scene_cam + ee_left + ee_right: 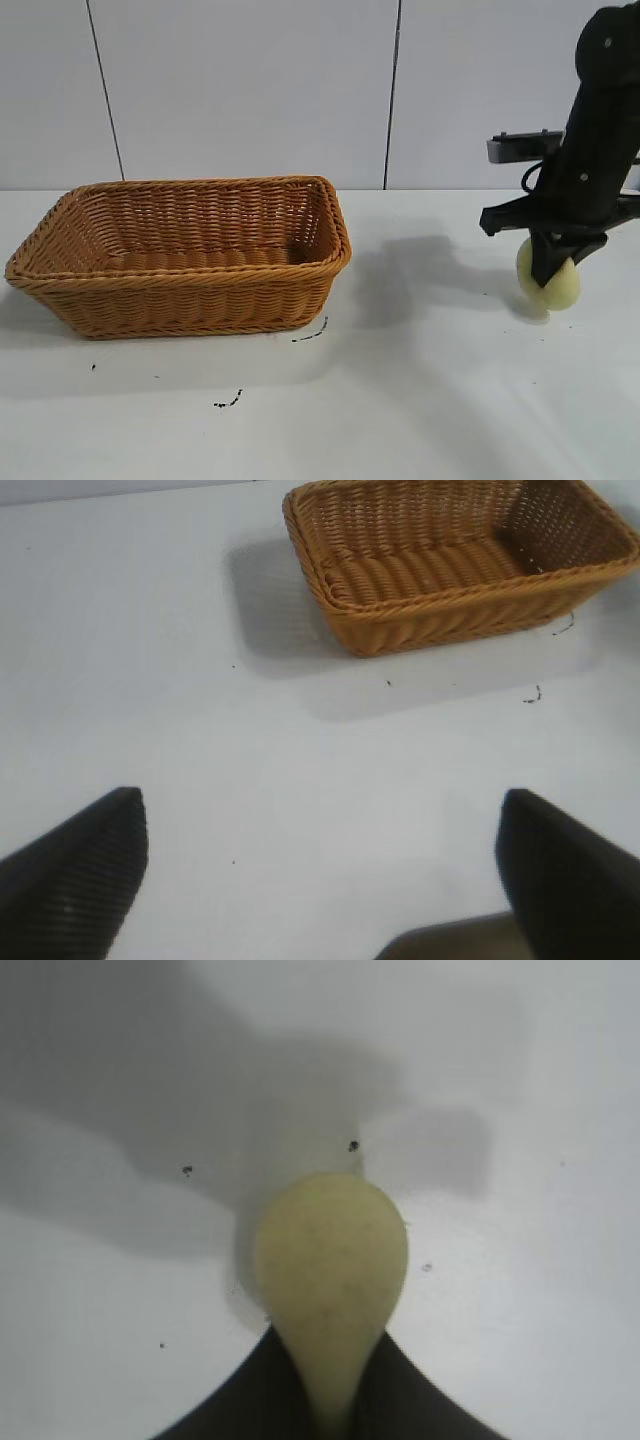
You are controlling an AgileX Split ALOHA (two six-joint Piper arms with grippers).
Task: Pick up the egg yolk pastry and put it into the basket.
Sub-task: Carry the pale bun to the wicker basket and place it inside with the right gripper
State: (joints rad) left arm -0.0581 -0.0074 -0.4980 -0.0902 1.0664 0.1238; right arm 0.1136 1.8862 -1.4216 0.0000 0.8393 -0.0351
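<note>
A white table is filling the scene, with a few small dark specks lying on it near the front. Behind them, on the left side, the basket is sitting upright on the table, woven and orange-brown with a braided rim, and nothing is showing inside it. Well apart from it, at the far right, the right gripper is reaching down on its black arm and pinching the egg yolk pastry, its fingers pressing in on both sides. In the right wrist view the pastry is bulging out beyond the fingers, squeezed narrow where they grip it. Whether the pastry is touching the table cannot be told. In the left wrist view the left gripper is hanging over bare table, its two dark fingers spread wide and holding nothing, with the basket farther off.
</note>
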